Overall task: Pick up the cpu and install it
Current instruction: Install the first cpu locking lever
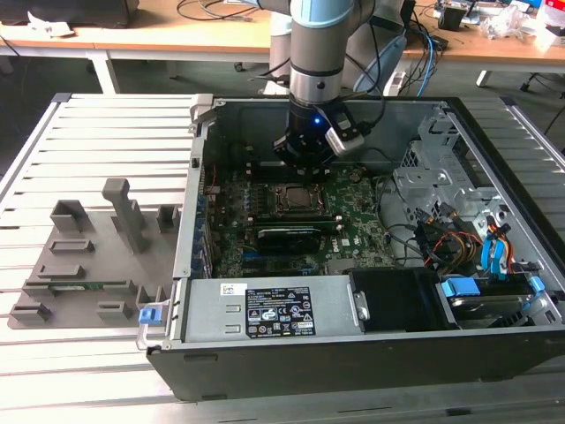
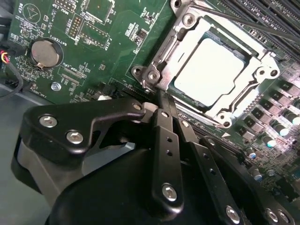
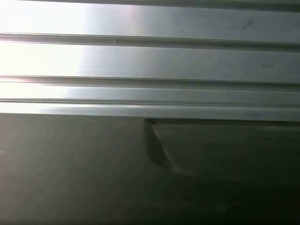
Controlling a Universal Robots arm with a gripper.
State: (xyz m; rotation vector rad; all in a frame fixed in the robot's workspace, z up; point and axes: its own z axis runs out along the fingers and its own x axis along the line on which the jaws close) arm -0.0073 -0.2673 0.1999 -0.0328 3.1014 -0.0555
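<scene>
Pale silver metal marks the cpu (image 2: 210, 70), seated flat in the motherboard socket (image 2: 185, 28) inside the open computer case (image 1: 494, 159) (its steel frame closed around the chip). The gripper (image 2: 166, 105) hangs just beside the socket, fingers pressed together, grasping nothing.

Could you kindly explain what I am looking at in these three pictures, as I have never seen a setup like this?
It is a robot arm working inside an open computer case. The exterior view shows the scene from off the arm: its gripper hangs over the green motherboard, and a grey holder tray lies at that view's left. The second wrist view rides on the arm: the black gripper is close to the socket frame, where the silver cpu already sits. The first wrist view shows ribbed metal table slats.
</scene>
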